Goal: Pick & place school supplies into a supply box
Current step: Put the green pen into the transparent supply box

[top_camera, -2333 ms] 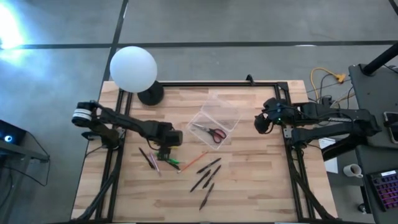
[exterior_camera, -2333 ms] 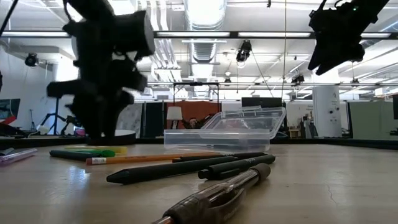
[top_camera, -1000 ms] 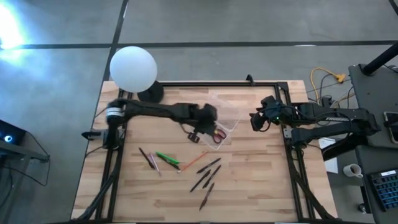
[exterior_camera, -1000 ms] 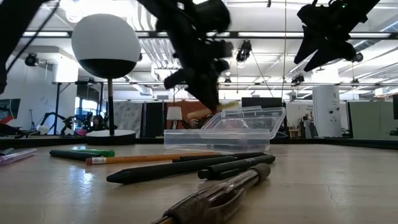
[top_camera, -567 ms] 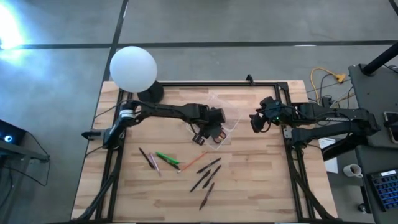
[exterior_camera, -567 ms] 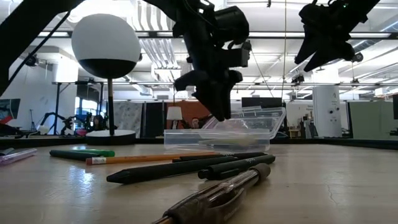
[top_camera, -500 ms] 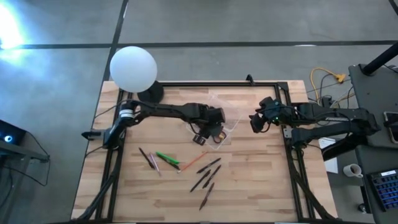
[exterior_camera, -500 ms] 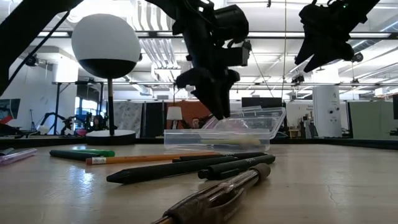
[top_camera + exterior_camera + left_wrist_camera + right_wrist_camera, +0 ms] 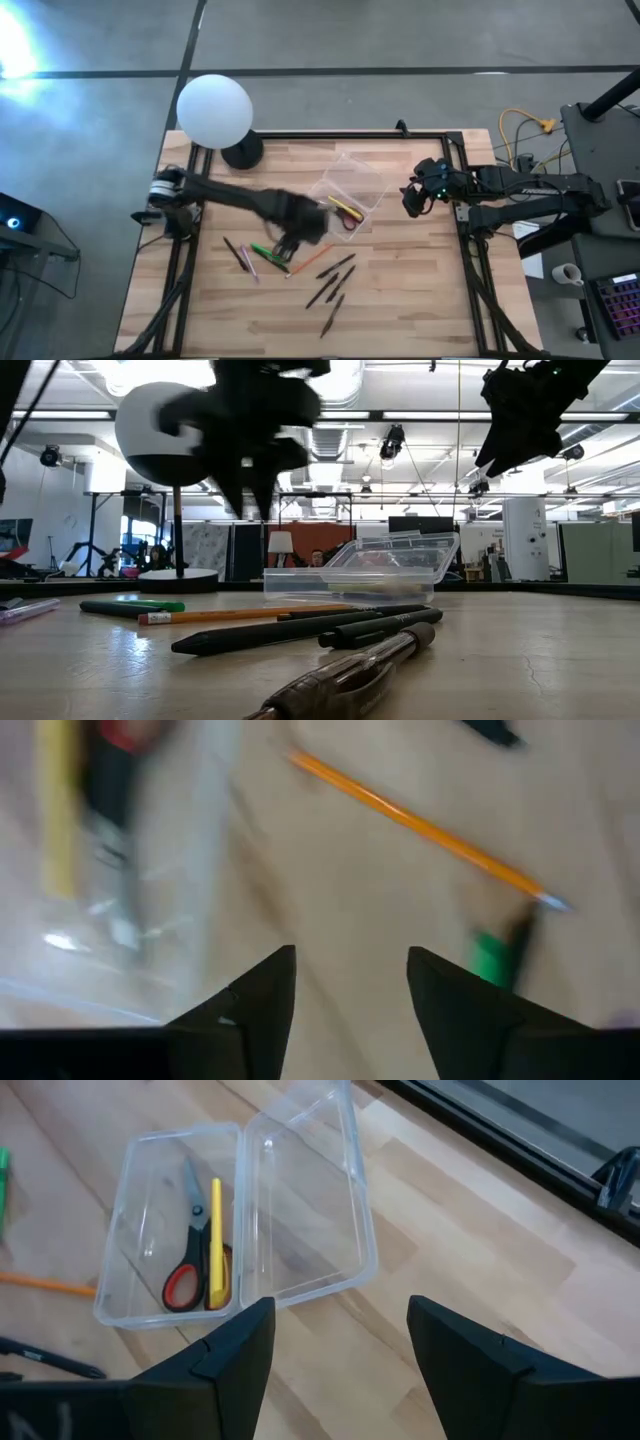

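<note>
The clear supply box [image 9: 345,200] lies flat on the table with its lid [image 9: 310,1200] swung open. Inside lie red-handled scissors [image 9: 185,1230] and a yellow pen [image 9: 215,1240]. My left gripper [image 9: 350,970] is open and empty, above bare table between the box and the orange pencil [image 9: 420,825], near the green pen [image 9: 490,960]. In the high view the left gripper [image 9: 298,230] is blurred. Dark pens [image 9: 335,275] and a pink pen [image 9: 243,256] lie loose on the table. My right gripper [image 9: 340,1330] is open, raised off the box's right side.
A white lamp globe [image 9: 214,110] on a dark base [image 9: 242,152] stands at the table's far left corner. A black frame [image 9: 350,135] runs along the table's edges. Bare wood lies near the table's right and near edges.
My left gripper has swung from above the box toward the table's near left, coming over the loose pens. The yellow pen now lies in the box beside the scissors, free of the gripper. My right arm has kept still.
</note>
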